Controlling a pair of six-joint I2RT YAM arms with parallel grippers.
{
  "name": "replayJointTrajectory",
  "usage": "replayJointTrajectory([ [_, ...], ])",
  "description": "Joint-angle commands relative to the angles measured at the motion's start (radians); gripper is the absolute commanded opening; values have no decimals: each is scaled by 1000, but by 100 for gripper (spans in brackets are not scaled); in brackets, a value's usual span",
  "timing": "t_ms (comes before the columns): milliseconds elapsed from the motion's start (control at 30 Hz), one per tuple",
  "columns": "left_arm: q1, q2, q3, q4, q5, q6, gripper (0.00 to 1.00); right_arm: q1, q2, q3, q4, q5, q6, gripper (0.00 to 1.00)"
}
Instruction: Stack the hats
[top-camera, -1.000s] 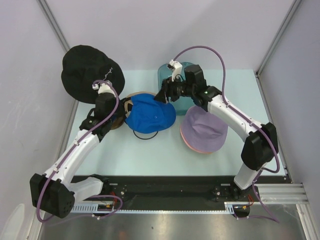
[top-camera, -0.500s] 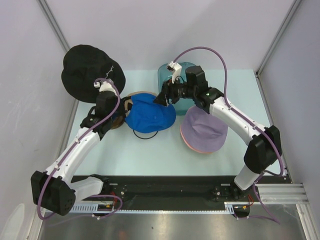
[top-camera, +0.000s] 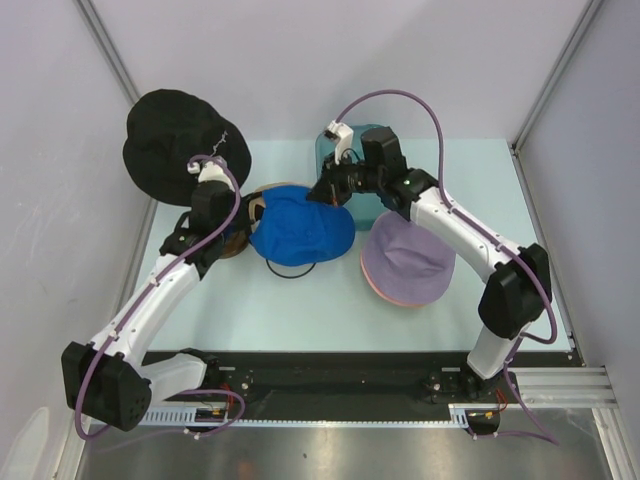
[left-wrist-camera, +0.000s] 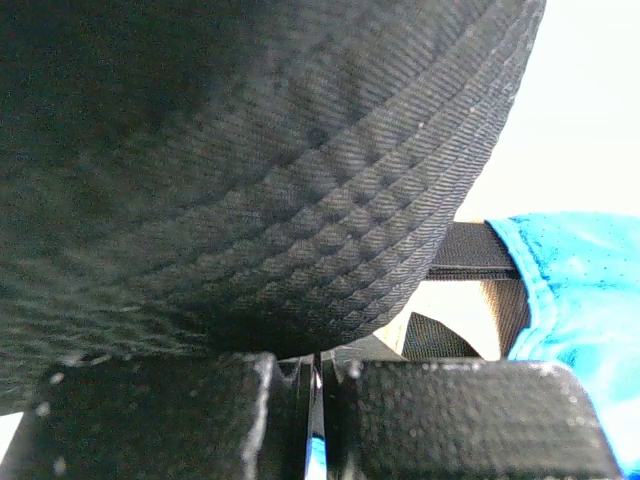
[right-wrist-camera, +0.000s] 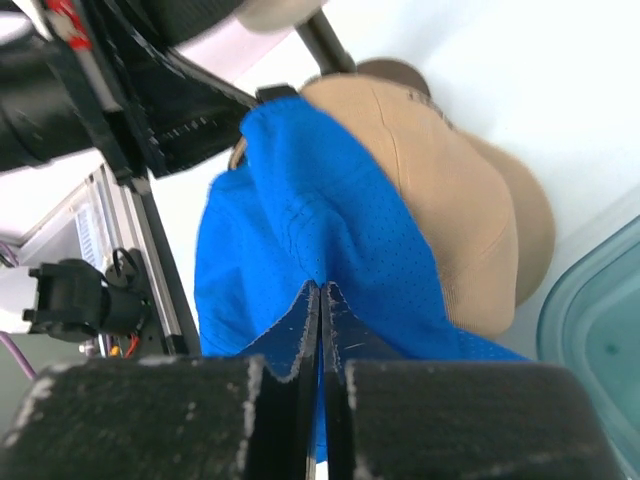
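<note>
Hats sit in three spots. A blue cap (top-camera: 300, 228) lies mid-bench over a tan cap (right-wrist-camera: 450, 200). A lavender bucket hat (top-camera: 407, 255) rests to the right on a pinkish one whose rim (top-camera: 398, 298) just shows. A black bucket hat (top-camera: 175, 130) hangs raised at the far left.

A second ago the right end effector (right-wrist-camera: 320, 300) stood spread over the blue cap's far edge. Now its fingers are pressed together, pinching a fold of the blue fabric, and the wrist has shifted slightly left. The cap has barely moved.

The left end effector (left-wrist-camera: 315, 385) is unchanged, closed at the tan cap's back strap. A teal tub (top-camera: 372, 138) sits on the bench (top-camera: 300, 300) behind the right arm.
</note>
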Motion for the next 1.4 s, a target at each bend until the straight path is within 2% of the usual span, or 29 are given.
replayJointTrajectory([
  [0,15,-11,50,49,-17,28,0,6,-7,115,-16,22,-16,0],
  [200,32,12,55,54,-21,22,0,10,65,213,-37,92,-9,0],
  [500,41,16,29,-3,-60,8,0,26,303,477,-138,143,-33,0],
  [867,41,-109,-135,-41,-44,-29,0,36,346,514,-140,177,-7,2],
  [900,41,-123,-149,-35,-34,-29,0,36,343,511,-138,172,-2,5],
  [1000,41,-154,-195,-17,4,-23,0,29,322,505,-135,151,11,32],
  [1033,41,-160,-213,-6,13,-18,0,27,308,506,-138,147,10,48],
  [1100,41,-162,-227,0,27,-18,1,24,292,505,-152,147,10,63],
  [1133,41,-160,-240,6,29,-20,0,23,285,503,-158,155,11,75],
  [1267,41,-153,-272,18,30,-24,0,21,205,459,-175,184,10,87],
  [1367,40,-153,-303,40,38,-24,0,21,118,372,-148,192,13,90],
])
